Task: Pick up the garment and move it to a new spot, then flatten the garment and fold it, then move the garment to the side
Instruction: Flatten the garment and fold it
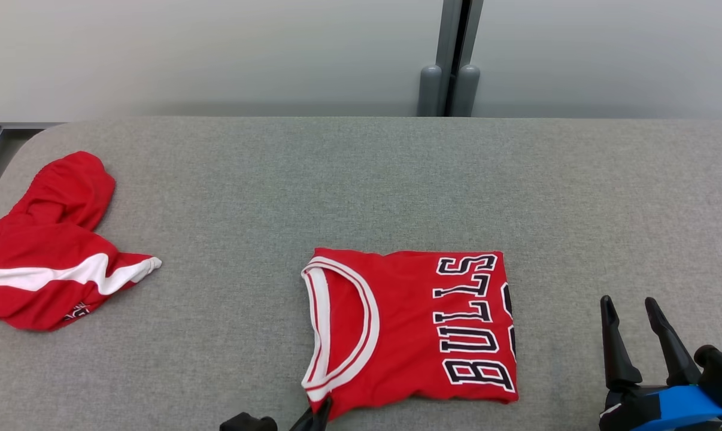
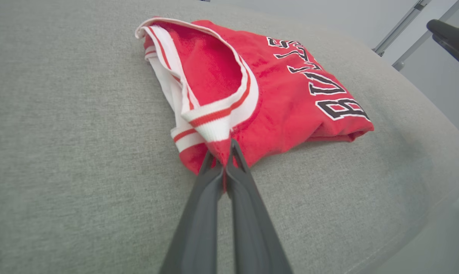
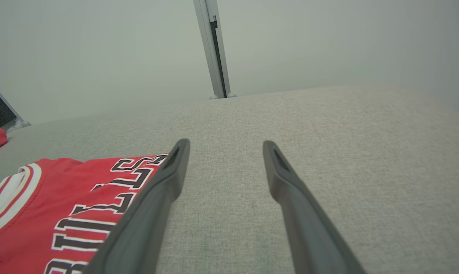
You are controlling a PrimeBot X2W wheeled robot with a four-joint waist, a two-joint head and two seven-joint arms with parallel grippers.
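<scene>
Cut off at the bottom edge of the head view: left gripper [image 1: 315, 418], jaws closed on the near corner of the jersey [image 1: 409, 323] just below its white-trimmed collar [image 1: 337, 323]; black mark at the jersey's right edge cut by the fold, unreadable. Folded flat, near centre of a grey fabric table [image 1: 361, 179], before a pale wall [image 1: 217, 54] with a grey post [image 1: 451, 60]; far left and well apart, a crumpled red-and-white second garment [image 1: 49, 257], small print illegible. Legible on the chest: "BULLS", black with white outline; to its right, not touching, right gripper [image 1: 628, 302], jaws spread, holding nothing.
</scene>
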